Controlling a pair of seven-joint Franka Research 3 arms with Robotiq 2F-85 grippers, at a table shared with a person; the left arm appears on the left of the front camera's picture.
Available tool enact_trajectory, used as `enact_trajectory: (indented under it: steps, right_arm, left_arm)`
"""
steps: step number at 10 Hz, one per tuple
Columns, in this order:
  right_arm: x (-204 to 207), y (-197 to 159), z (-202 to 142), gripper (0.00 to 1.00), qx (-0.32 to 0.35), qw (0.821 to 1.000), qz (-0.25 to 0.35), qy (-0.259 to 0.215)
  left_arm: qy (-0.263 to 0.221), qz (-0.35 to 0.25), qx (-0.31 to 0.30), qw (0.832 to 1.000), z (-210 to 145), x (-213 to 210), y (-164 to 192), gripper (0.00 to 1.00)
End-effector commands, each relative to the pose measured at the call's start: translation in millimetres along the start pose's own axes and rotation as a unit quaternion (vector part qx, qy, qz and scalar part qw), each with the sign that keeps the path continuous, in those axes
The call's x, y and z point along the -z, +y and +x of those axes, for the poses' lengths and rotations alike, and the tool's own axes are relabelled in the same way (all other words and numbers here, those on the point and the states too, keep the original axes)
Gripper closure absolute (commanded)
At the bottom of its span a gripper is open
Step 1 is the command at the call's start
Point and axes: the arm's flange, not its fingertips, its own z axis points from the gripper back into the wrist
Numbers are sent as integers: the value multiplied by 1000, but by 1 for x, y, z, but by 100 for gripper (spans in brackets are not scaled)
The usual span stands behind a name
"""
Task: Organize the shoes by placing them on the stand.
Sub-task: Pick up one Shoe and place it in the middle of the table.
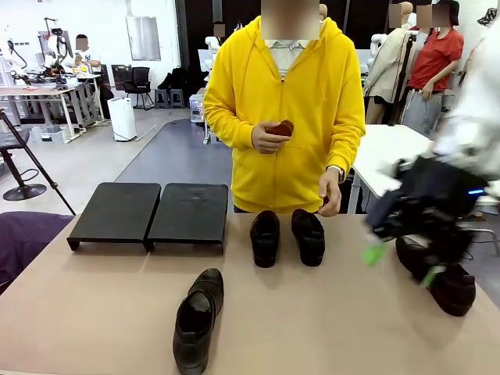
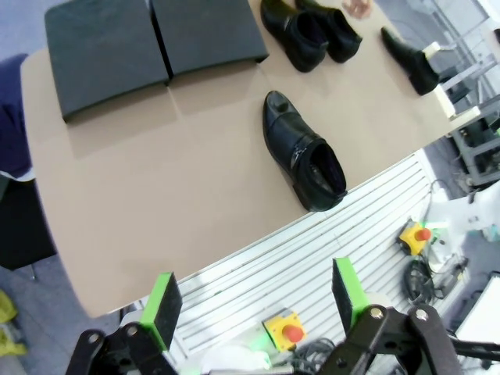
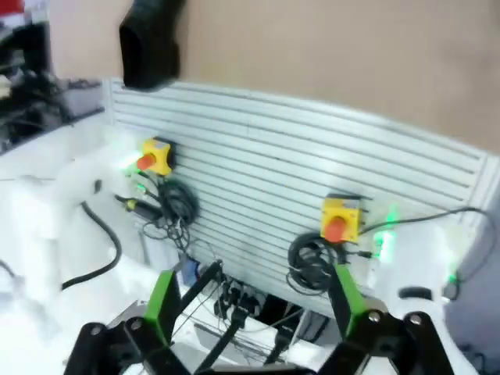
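Your left gripper (image 2: 254, 305) hangs off the near edge of the table with its green pads spread wide and nothing between them. In its wrist view the nearest shoe (image 2: 305, 160) lies on the tabletop well beyond the fingers, toe pointing toward the stand (image 2: 109, 55). It is apart from the jaws, not between them.

Your right gripper (image 1: 401, 264) is blurred in the front view, low at the right side of the table, just beside a long black shoe (image 1: 455, 293). You cannot tell from that view whether a pad touches it. Its wrist view settles the grip: the pads stand released with empty space between them. Another shoe (image 3: 151, 43) shows far off at the upper left, at the table's edge, well clear of the fingers (image 3: 160, 305).

The stand (image 1: 148, 215) sits at the far left of the table, its two black panels side by side — both bare. Two rounded loafers (image 1: 286, 237) rest next to each other at the far middle, just to the right of the stand, in front of the person in the yellow hoodie. The fourth shoe (image 1: 197, 322) lies near the middle of the table's near edge. The person's hand (image 1: 269, 137) holds a small reddish-brown thing at chest height.
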Motion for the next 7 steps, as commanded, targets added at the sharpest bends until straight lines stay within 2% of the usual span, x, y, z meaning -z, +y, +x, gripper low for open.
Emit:
enact_trajectory:
  steps: [1, 2, 3, 4, 5, 7]
  right_arm:
    - [-38, -34, -30, 0, 40, 996, 43, -69]
    - [-52, -45, -51, 0, 32, 991, 70, -113]
    - [-58, -49, -65, 0, 40, 986, 71, -143]
    - [-52, -44, -66, 0, 37, 984, 40, -172]
    - [-70, -46, -61, 0, 49, 991, 58, -115]
    - [-70, -46, -61, 0, 49, 991, 58, -115]
  left_arm:
    - [-1, -8, 4, 1000, 0, -1, -1, 0]
    - [-1, -8, 4, 1000, 0, -1, -1, 0]
    - [-1, -8, 4, 1000, 0, -1, -1, 0]
    - [-1, -8, 4, 1000, 0, -1, -1, 0]
    - [-1, -8, 4, 1000, 0, -1, -1, 0]
    - [-1, -8, 4, 1000, 0, -1, -1, 0]
